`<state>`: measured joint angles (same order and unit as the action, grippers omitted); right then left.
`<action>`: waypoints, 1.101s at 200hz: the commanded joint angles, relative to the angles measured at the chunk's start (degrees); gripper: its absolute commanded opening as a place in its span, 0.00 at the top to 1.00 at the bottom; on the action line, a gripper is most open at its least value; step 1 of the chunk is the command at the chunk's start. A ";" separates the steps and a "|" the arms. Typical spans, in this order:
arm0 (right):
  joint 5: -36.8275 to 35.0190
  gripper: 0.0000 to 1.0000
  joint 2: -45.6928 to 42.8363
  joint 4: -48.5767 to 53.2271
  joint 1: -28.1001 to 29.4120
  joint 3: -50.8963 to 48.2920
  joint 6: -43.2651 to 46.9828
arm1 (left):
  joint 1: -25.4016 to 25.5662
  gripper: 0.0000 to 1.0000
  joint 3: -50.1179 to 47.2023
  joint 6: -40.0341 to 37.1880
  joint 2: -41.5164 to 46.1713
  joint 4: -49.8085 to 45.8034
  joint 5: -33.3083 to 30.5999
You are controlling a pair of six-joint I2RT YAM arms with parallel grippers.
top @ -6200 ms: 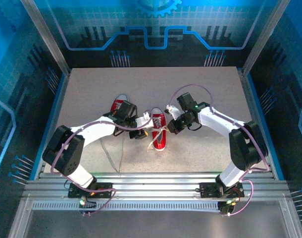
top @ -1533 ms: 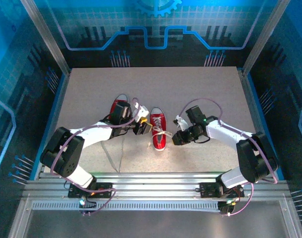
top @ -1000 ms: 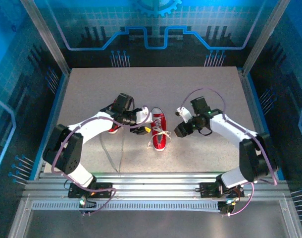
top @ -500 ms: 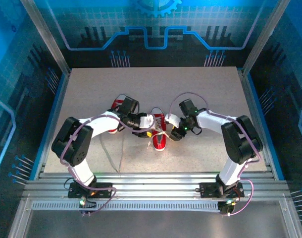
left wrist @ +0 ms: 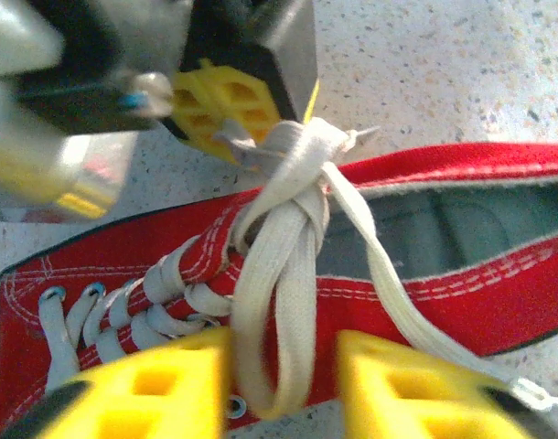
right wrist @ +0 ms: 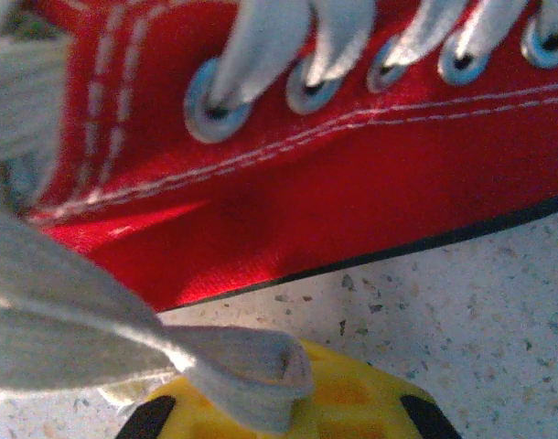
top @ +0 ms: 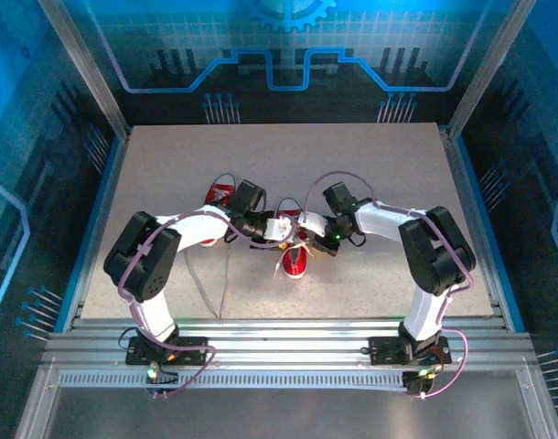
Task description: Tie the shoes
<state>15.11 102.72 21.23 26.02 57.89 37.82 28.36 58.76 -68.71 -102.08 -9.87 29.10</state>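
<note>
Speckled grey table (top: pixel 370 174) inside blue-lit panelled enclosure (top: pixel 288 55)

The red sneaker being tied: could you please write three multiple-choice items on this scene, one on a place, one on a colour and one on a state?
1. In the top view, where does the other shoe lie relative to the sneaker being tied?
A. To its left.
B. To its right.
C. Stacked on it.

2. What colour are the laces?
A. Black.
B. White.
C. Blue.

3. How is the right gripper?
A. Wide open above the table.
B. Shut on nothing.
C. Shut on a loop of lace.

Answers:
1 A, the second red shoe shows to its left in the top view.
2 B, the left wrist view shows pale white lacing.
3 C, its yellow pad presses on the folded lace.
</note>
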 commanded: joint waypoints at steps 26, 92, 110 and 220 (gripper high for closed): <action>-3.93 1.00 -7.22 -0.67 1.20 -2.60 -0.27 | -0.09 0.97 0.67 -1.69 1.45 -2.54 -1.84; -8.19 1.00 -8.12 6.73 -1.10 1.23 -4.20 | -2.50 1.00 0.39 2.61 4.49 -7.78 -4.83; -8.02 1.00 -5.02 10.78 -1.91 4.98 -6.14 | -3.62 1.00 0.31 4.01 4.43 -8.77 -5.45; -5.97 1.00 2.79 20.60 -4.29 10.87 -12.76 | -6.61 1.00 -6.35 6.48 5.18 -7.12 -7.62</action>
<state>8.21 103.50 36.95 23.55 66.72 27.31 22.76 54.65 -63.26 -98.76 -16.27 22.72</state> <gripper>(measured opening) 0.055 0.049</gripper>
